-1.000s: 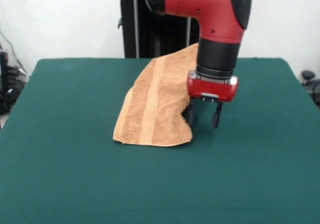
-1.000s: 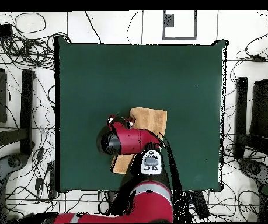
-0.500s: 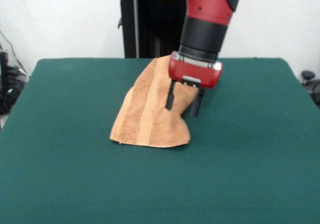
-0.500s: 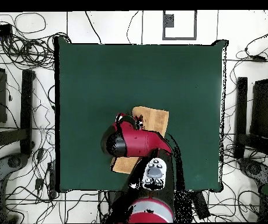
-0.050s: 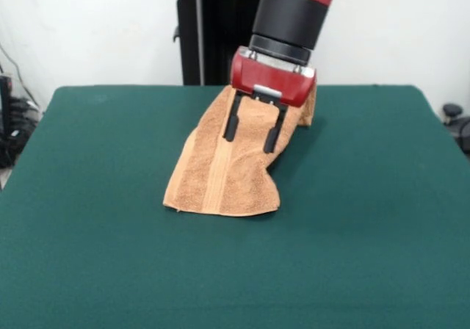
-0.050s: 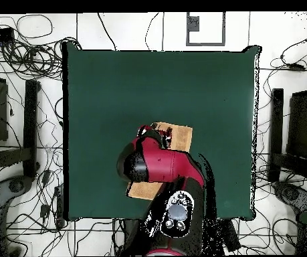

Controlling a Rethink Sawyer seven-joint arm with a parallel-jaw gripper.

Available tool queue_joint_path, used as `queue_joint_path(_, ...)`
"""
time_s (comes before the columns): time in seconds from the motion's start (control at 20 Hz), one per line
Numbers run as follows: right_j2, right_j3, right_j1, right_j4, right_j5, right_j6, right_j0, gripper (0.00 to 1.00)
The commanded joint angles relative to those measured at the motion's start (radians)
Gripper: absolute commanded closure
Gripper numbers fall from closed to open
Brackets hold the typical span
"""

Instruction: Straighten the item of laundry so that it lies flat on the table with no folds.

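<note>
Your gripper [image 5: 252,130] hangs tilted over the towel [image 5: 224,169] with its two black fingers [image 5: 231,125] spread apart, pinching nothing; you can see terry cloth through the gap between them; the towel lies directly beneath and behind the fingers, folded into a long strip on the green table [image 5: 88,255]; its woven band [image 5: 218,171] runs lengthwise just beside the tool; from overhead your arm [image 6: 157,164] covers most of it.
</note>
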Motion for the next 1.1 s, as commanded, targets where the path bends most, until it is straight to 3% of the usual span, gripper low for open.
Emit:
queue_joint_path(0.05, 0.041, -0.027, 0.047, 0.003, 0.073, 0.095, 0.014, 0.00)
queue_joint_path(1.1, 0.164, 0.069, 0.104, 0.037, -0.130, 0.204, -0.067, 0.00)
